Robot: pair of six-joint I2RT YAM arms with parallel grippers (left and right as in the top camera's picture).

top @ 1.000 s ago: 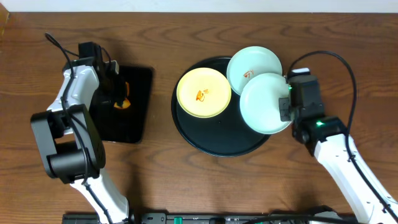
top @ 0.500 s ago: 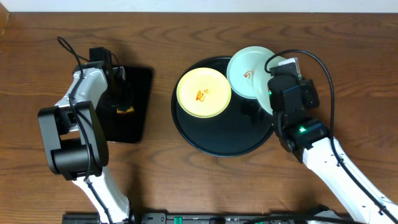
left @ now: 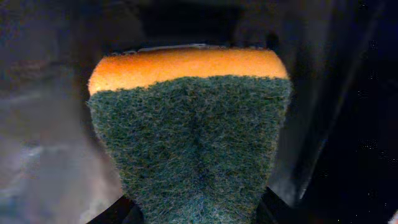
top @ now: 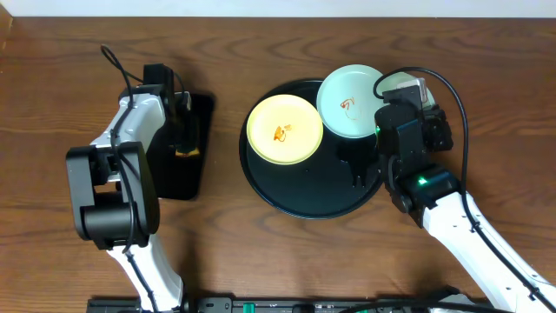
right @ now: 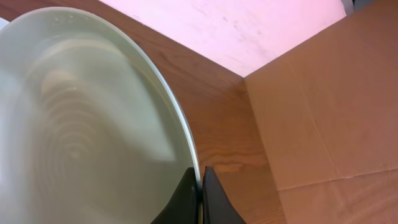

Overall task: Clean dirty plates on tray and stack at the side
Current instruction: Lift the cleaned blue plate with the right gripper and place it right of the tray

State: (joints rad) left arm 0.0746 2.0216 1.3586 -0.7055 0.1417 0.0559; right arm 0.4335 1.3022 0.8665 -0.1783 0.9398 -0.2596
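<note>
Our right gripper (right: pixel 200 186) clamps the mint plate (right: pixel 81 124) by its rim, on edge above the round tray (top: pixel 278 196), R side. The sponge (left: pixel 193 137) is far left at the left gripper (top: pixel 181 132); fingers there, can't tell.

Yellow plate (top: pixel 285 129), mint plate (top: pixel 349 101) on black tray (top: pixel 295 205); third plate (right: pixel 81 124) tilted.

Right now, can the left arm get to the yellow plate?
Probably yes: the yellow plate lies uncovered on the left side of the tray, nearest the left gripper, with nothing standing between them.
</note>
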